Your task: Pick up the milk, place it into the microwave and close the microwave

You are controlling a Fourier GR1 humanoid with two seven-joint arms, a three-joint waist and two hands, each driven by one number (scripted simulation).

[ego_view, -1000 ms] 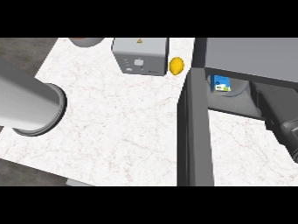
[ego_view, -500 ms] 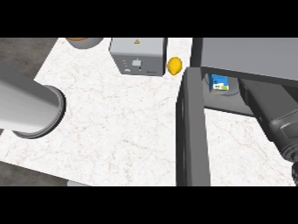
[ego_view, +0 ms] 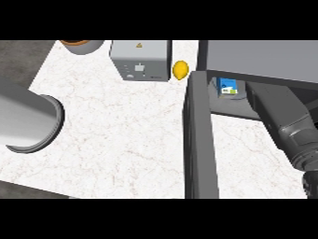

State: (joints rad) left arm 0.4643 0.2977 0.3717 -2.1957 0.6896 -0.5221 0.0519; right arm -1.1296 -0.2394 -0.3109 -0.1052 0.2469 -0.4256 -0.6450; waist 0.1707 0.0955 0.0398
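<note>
The pale grey left forearm [ego_view: 13, 112] comes in from the 9 o'clock edge as a thick cylinder. It ends in a round rim over the white marbled counter top [ego_view: 120, 144]. The left hand does not show, so I cannot tell whether it is open or closed.

At 11 o'clock, cut by the upper edge, sits a grey round vessel with an orange-brown rim; only a part of it shows. To its 3 o'clock side stands a light grey box-shaped appliance [ego_view: 141, 60] with a small yellow warning triangle on its top. Just beside that box, at its 3 o'clock corner, lies a small yellow oval fruit [ego_view: 180, 70].

Next comes the dark grey microwave [ego_view: 271, 58], which fills the 1 to 3 o'clock part of the view. Its door [ego_view: 199, 140] stands open and is seen edge-on. It shows as a long dark bar running from near the fruit down toward 6 o'clock. The blue and white milk carton [ego_view: 227, 87] stands upright inside the microwave's chamber, close behind the hinge end of the door and under the front edge of the roof.

The dark grey right forearm [ego_view: 285, 121] rises from the 5 o'clock corner and reaches into the chamber toward 11 o'clock. Its far end is in shadow under the roof, just beside the carton, which lies at 10 o'clock from that end. The right hand is hidden there. I cannot tell whether its fingers are open, curled or touching the carton.
</note>
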